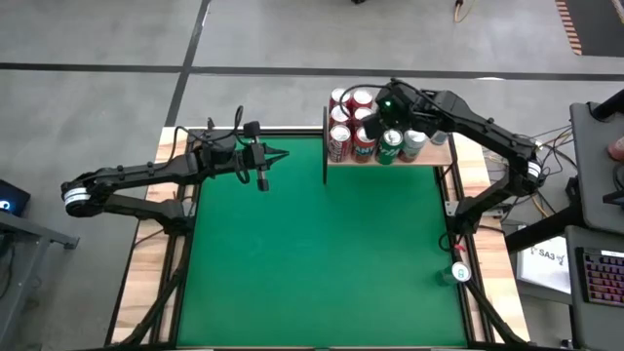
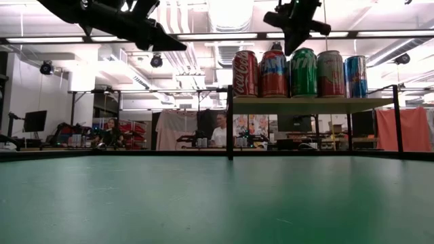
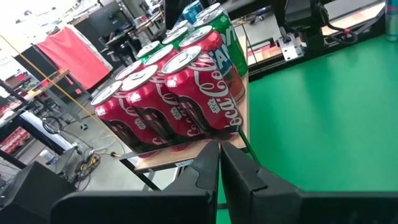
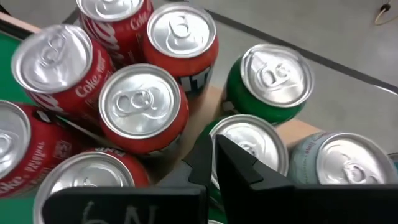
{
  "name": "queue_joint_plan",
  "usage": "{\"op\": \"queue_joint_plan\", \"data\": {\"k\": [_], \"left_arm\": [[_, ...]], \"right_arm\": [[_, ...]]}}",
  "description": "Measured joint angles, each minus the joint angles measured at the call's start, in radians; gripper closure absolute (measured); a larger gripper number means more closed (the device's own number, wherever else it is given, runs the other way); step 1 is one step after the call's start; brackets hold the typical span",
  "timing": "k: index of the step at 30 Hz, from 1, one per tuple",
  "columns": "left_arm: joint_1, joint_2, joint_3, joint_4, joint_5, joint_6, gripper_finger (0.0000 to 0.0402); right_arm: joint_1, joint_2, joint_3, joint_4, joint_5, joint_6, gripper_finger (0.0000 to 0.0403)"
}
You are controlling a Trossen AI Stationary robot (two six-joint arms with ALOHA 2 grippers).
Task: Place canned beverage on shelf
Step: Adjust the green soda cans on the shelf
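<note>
The flat green felt counter (image 2: 203,203) fills the foreground of the low view, bare up to its far edge. At its far side, toward one o'clock in the high view, stands the small light-wood shelf on thin black posts (image 2: 312,106), and the canned beverages are on it: a tight cluster of upright aluminium cans. The front row reads, from nine o'clock to three o'clock, a red cola can (image 2: 245,73), a red-and-blue can (image 2: 274,73), a green can (image 2: 303,72), a pale silver-grey can (image 2: 330,73) and a blue can (image 2: 355,76). More red cans (image 1: 343,101) stand behind them. The right pincer (image 1: 374,125) hangs just above the can tops near the middle of the cluster, clenched with nothing between its fingers. The left pincer (image 1: 284,154) is also clenched and empty, raised over the counter at nine o'clock of the shelf, pointing toward the cans and apart from them.
</note>
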Motion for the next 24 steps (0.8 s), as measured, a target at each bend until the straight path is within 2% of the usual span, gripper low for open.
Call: {"op": "queue_joint_plan", "data": {"k": [4, 11, 15, 24], "left_arm": [[0.0, 0.001, 0.0, 0.006, 0.0, -0.009, 0.0402], [0.0, 0.001, 0.0, 0.006, 0.0, -0.014, 0.0402], [0.0, 0.001, 0.0, 0.005, 0.0, -0.017, 0.0402], [0.0, 0.001, 0.0, 0.009, 0.0, -0.017, 0.0402]], "right_arm": [[0.0, -0.003, 0.036, -0.016, 0.005, -0.004, 0.039], [-0.033, 0.001, 0.039, -0.089, 0.09, 0.022, 0.039], [-0.03, 0.007, 0.01, -0.126, 0.086, 0.073, 0.039], [0.013, 0.013, -0.024, -0.092, 0.086, 0.105, 0.039]]}}
